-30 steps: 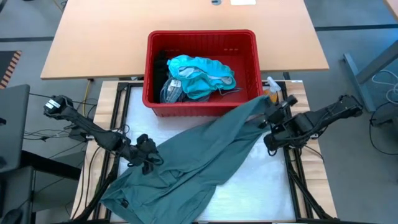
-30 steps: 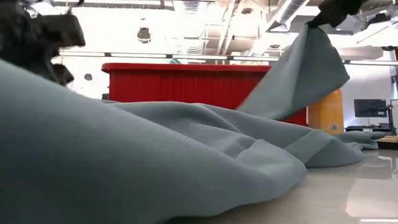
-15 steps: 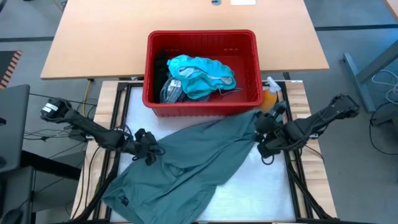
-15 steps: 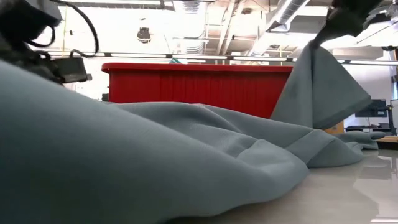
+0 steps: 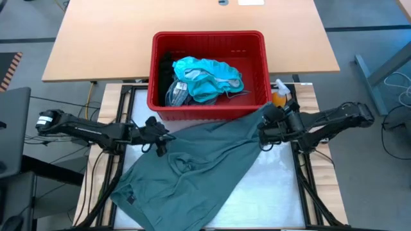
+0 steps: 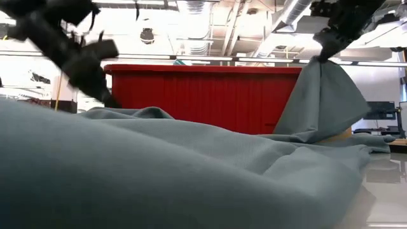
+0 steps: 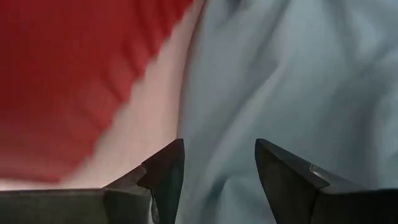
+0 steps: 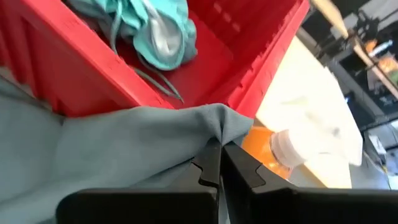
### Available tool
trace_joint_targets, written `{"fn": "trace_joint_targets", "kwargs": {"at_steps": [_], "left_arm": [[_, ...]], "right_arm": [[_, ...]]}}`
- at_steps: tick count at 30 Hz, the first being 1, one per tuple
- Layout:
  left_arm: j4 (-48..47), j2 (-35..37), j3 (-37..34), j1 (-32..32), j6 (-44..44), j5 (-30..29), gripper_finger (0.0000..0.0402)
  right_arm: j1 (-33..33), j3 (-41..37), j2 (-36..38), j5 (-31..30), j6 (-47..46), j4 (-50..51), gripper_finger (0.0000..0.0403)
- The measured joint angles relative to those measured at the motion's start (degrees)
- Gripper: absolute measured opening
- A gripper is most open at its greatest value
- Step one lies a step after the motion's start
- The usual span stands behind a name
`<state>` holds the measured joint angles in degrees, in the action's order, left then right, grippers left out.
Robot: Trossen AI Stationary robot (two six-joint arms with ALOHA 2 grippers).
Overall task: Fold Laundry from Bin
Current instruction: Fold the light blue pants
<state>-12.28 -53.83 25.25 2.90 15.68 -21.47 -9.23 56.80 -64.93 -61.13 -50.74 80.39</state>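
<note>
A dull grey-green garment [image 5: 192, 168] of the laundry lies spread on the white table in front of the red bin [image 5: 257, 70]. Teal garments [image 5: 207, 78] and a dark one lie in the bin. My right gripper [image 5: 262, 126] is shut on the garment's far right corner beside the bin's near wall. My left gripper [image 5: 158, 136] stands open over the garment's far left edge [image 7: 193, 124], just in front of the bin, with nothing between its fingers. My right gripper pinches the garment's far right corner [image 8: 219, 127] between its two fingers [image 8: 210, 163]. It comes from the table's right side, slanting down. The corner is lifted [image 6: 321, 70], and the cloth falls from it in a slope onto the table, where the rest lies.
An orange spray bottle [image 5: 280, 97] stands right of the bin, close behind my right gripper. A wooden table [image 5: 96, 38] lies beyond the bin. Black frame rails [image 5: 302, 173] run along both sides of the white table.
My left gripper has gone toward the table's far edge, up to the bin, staying open. My right gripper has sunk with the corner. The lifted cloth now stands lower and the garment has bunched a little toward the middle.
</note>
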Motion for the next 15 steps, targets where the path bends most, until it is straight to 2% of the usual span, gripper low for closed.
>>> {"fn": "trace_joint_targets", "kwargs": {"at_steps": [2, 4, 6, 8, 11, 15], "left_arm": [[-5.10, 2.61, 4.39, 0.36, -1.82, 0.40, 0.0187], [-9.52, 4.95, 7.66, 1.42, -1.75, 3.21, 0.0187], [-11.20, 6.21, 8.58, 3.48, 0.82, 8.10, 0.0187], [-12.87, 6.01, 7.47, 6.60, 4.72, 9.52, 0.0187], [-9.20, 2.88, 2.58, 12.13, 10.05, 6.52, 0.0187], [2.15, -3.85, -3.45, 16.30, 12.88, 3.96, 0.0187]], "right_arm": [[0.97, 0.00, 0.00, 0.95, -0.01, 0.73, 0.0033], [1.55, 0.00, 0.00, 1.09, -0.05, 0.61, 0.0034], [1.75, 0.00, 0.00, 1.25, -1.04, 0.56, 0.0034], [1.83, 0.00, 0.00, 1.49, -1.81, 0.34, 0.0035], [1.74, 0.00, 0.00, 4.64, -2.04, -0.73, 0.0035], [1.83, 0.00, -0.02, 9.99, -2.14, -1.58, 0.0048]]}}
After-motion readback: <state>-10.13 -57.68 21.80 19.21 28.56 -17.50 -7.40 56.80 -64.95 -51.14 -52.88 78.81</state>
